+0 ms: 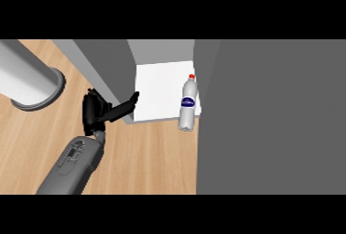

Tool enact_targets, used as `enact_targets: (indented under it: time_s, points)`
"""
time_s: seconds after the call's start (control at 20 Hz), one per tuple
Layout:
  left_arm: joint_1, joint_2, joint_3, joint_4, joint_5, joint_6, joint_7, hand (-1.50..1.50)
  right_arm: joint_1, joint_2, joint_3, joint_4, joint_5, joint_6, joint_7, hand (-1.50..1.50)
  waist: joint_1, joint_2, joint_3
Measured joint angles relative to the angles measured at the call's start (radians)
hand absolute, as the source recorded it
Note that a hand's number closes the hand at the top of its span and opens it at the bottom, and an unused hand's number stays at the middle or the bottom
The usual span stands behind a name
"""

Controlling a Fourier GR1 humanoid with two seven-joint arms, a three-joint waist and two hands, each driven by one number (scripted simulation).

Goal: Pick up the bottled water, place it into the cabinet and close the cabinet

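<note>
Bottled water: standing upright just in front of the white cabinet floor, red cap pointing up, blue label near its middle, base resting on the bench just near of that floor's edge.
Cabinet: open at the far middle; grey side wall on the left, and a big grey panel, seemingly the door, filling the whole right side.
Bottle versus panel: the bottle sits just beside the panel's left edge, just in front of the right side of the white floor.
Left hand: black, fingers spread wide and straight, gripping nothing; one digit stretches right and touches the near left edge of the white floor.
Left forearm: grey, coming up from the near left.
Hand to bottle: apart, with bare white floor seen between them.
Right hand: nowhere to be seen.
Bench: light wood, running left and near of the cabinet.
In the way: the grey side wall stands just far of the hand.
Other things: a broad pale grey cylinder at the far left, standing on the bench, well apart from the bottle.
</note>
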Motion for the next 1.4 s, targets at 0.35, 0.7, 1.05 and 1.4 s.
enact_targets:
  time_s: [0.35,0.7,1.05,1.4]
  points:
    - [-0.004,0.015,-0.01,-0.001,-0.014,0.01,0.03,-1.5,-0.008,-0.009,0.011,0.001,-0.005,0.004,0.0,-1.5,-0.011,0.001,0.0]
    - [0.001,0.02,0.008,-0.014,0.017,-0.035,0.005,-1.5,-0.027,-0.017,0.009,0.004,-0.008,-0.005,-0.002,-1.5,-0.014,0.009,-0.006]
    - [0.007,0.01,0.023,-0.02,0.042,-0.079,-0.041,-1.5,-0.045,-0.028,-0.003,0.006,-0.012,-0.021,0.003,-1.5,-0.006,0.013,-0.01]
    - [0.016,-0.019,0.038,-0.029,0.064,-0.097,-0.075,-1.5,-0.052,-0.038,-0.006,0.003,-0.015,-0.046,0.019,-1.5,0.012,0.01,-0.012]
